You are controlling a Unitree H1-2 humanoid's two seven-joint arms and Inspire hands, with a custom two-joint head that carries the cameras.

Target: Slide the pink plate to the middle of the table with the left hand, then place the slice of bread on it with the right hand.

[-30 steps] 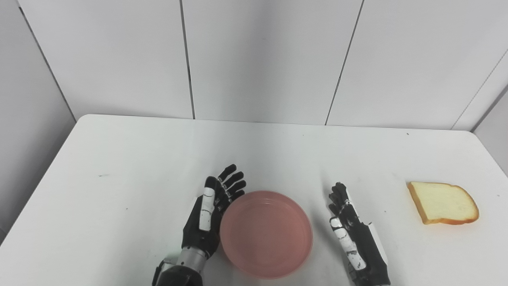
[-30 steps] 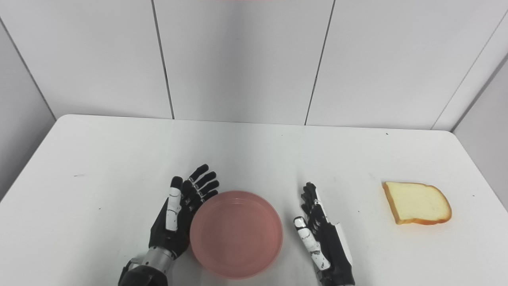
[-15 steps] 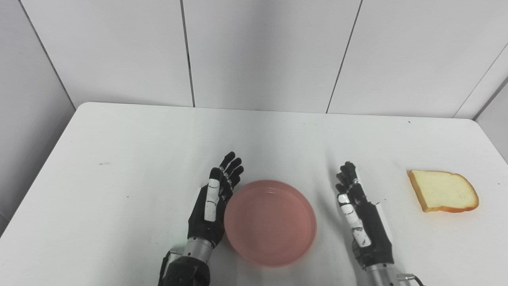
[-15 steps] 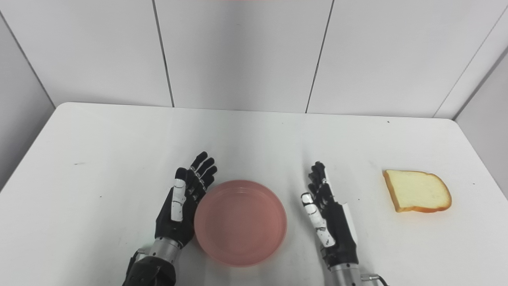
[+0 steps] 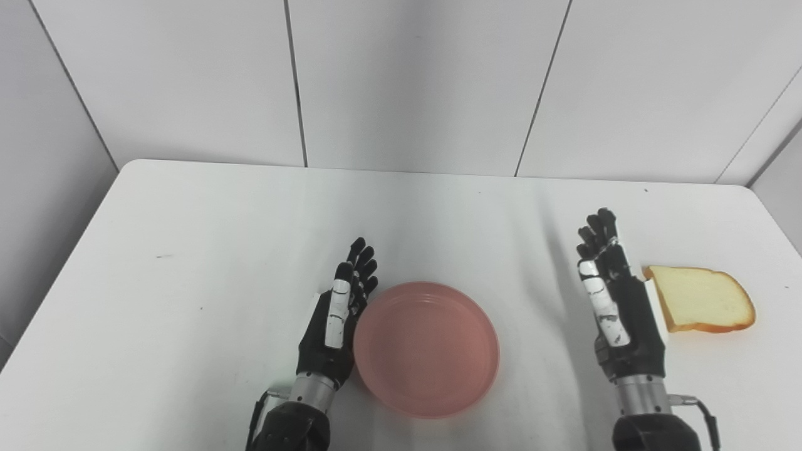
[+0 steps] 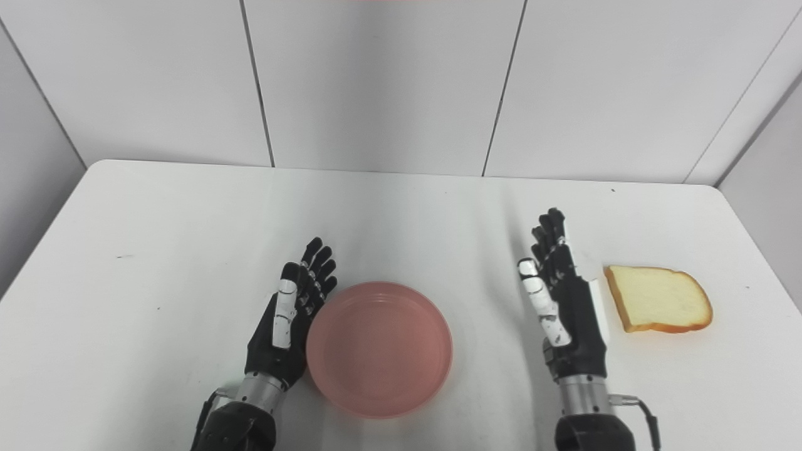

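The pink plate lies on the white table near its front middle, with nothing on it. My left hand stands on edge against the plate's left rim, open, fingers straight and pointing away from me. A slice of bread with a tan crust lies flat at the right. My right hand is open, upright on its edge, just left of the bread; in the left eye view it overlaps the slice's left corner, in the right eye view a narrow gap shows. It holds nothing.
The white table ends at grey wall panels behind and to both sides. Its right edge runs close beyond the bread. A few small dark specks mark the surface.
The camera tilted, so the whole scene shifted up in the picture. My right hand travelled right and away from me, from beside the plate to the bread's left edge. The left hand stayed at the plate.
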